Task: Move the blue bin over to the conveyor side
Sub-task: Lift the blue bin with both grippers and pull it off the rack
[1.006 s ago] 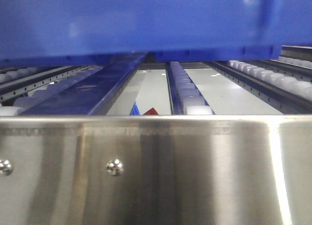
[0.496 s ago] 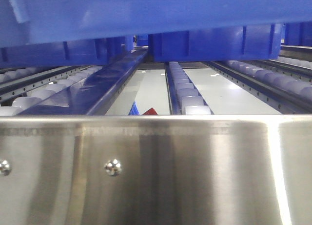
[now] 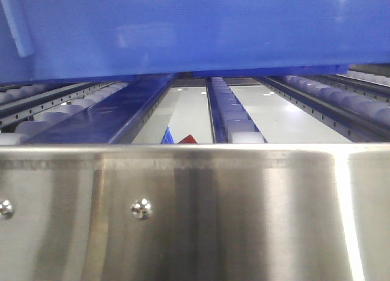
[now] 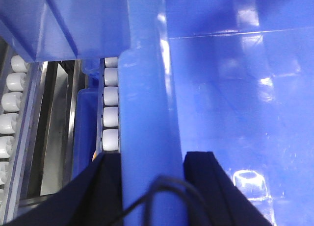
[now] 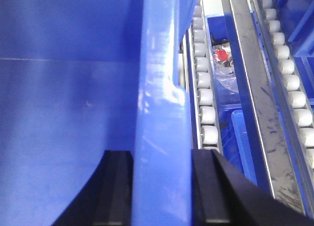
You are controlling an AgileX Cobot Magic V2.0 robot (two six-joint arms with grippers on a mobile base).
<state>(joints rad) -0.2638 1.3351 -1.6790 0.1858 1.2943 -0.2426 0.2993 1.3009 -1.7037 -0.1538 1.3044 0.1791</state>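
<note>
The blue bin (image 3: 195, 25) fills the top of the front view, hanging above the roller tracks with its lower edge clear of them. In the left wrist view my left gripper (image 4: 153, 160) is shut on the bin's thick rim (image 4: 147, 113), one black finger (image 4: 110, 187) outside the wall and one inside. My right gripper (image 5: 161, 157) is shut on the opposite rim (image 5: 159, 113) in the same way. The bin's glossy inside shows no contents in the parts I see. The conveyor is in view.
A brushed steel panel with screws (image 3: 195, 214) spans the foreground. Behind it run rows of white rollers (image 3: 237, 119) in metal rails. Below the rails sit other blue bins (image 5: 243, 138), one holding a red item in plastic (image 5: 223, 57).
Half a second ago the bin's underside sat higher in the front view and other blue bins showed behind it. Now its wall reaches lower and hides them.
</note>
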